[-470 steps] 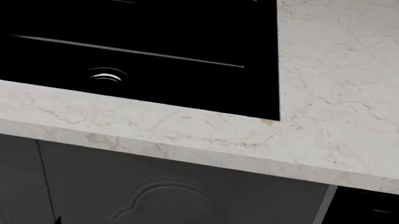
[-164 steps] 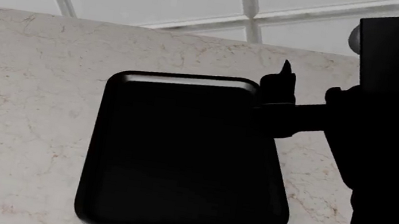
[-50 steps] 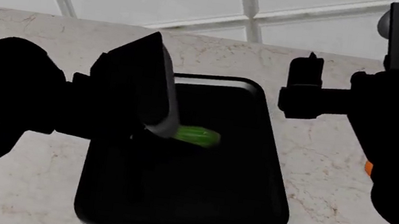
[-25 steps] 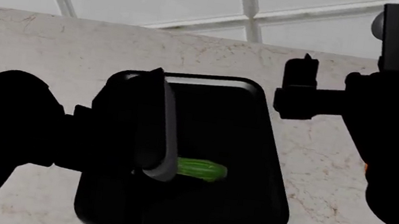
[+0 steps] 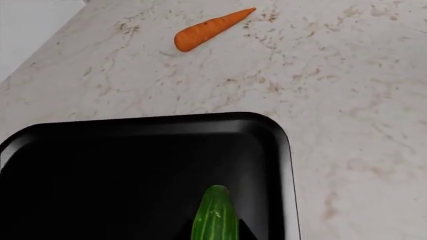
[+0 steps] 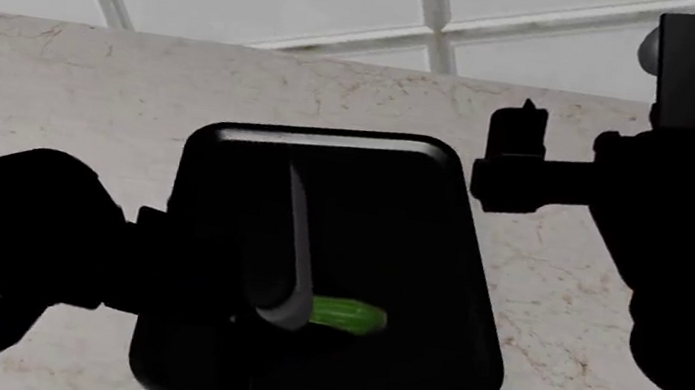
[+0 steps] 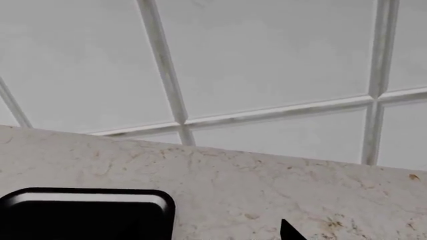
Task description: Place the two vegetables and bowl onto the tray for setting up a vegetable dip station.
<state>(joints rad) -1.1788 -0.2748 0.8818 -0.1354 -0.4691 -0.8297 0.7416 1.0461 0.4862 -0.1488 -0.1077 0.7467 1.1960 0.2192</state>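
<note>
Glossy black, the tray (image 6: 455, 300) sits on the pale marble worktop (image 6: 50, 105), and we have the left end effector (image 6: 286, 298) low over its near half with the cucumber (image 6: 347, 315) clamped between its fingers. In the head view only the green end sticks out past the grey finger; in the left wrist view the cucumber (image 5: 215, 216) runs lengthways over the tray floor (image 5: 120, 170), inside the rim. Whether it already rests on the floor or hangs just above it, we cannot tell from these pictures.

The step in hand, as we judge it, is setting the cucumber down and letting go. To do it well we should lower until the cucumber bears on the tray, then part the fingers slowly and only as far as needed, so neither finger flicks it. A round cucumber on a slick surface is likely to roll, so we want it still before we lift, and we should lift straight up rather than drag sideways across it. Keeping it toward one edge looks wise, since a wide bowl must share this tray; no bowl shows in any view here.

The carrot (image 5: 212, 28) lies on the bare worktop, well apart from the tray's corner, seen only by the left wrist camera. Our right end effector (image 6: 500, 160) hovers beside the tray's far right corner; we cannot tell whether it is spread or closed, and nothing shows in it. We should hold it clear while the left arm withdraws.
</note>
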